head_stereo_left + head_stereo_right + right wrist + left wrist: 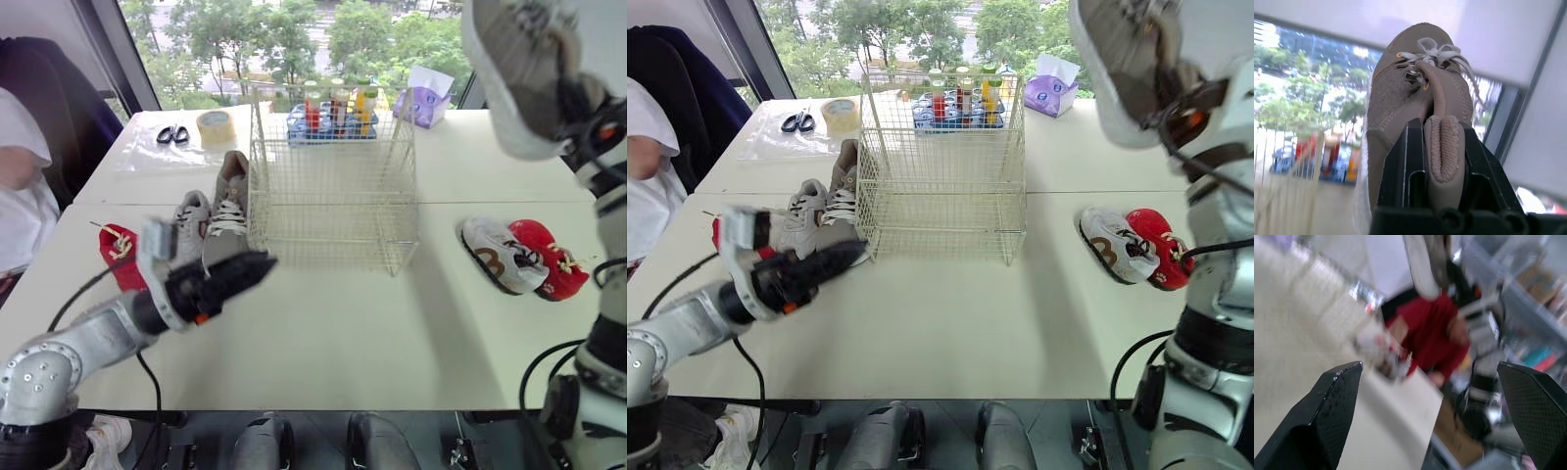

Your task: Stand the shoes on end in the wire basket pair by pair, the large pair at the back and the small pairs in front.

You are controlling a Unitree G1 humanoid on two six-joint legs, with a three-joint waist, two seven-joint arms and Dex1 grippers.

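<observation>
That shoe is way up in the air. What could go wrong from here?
The right gripper pinches the large shoe only by its heel collar, held high; it might slip or swing. Coming down, it could catch the wire basket on its rim and shove it. The open left gripper hovers near the shoes on the table beside the basket and might knock them.

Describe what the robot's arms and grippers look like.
The left arm is silver-grey metal with round bolt heads and a thin black cable beside it. The left gripper has two black fingers with a woven texture, and orange marks at its wrist. The right arm is pale grey with black cables; the right gripper is black and boxy.
</observation>
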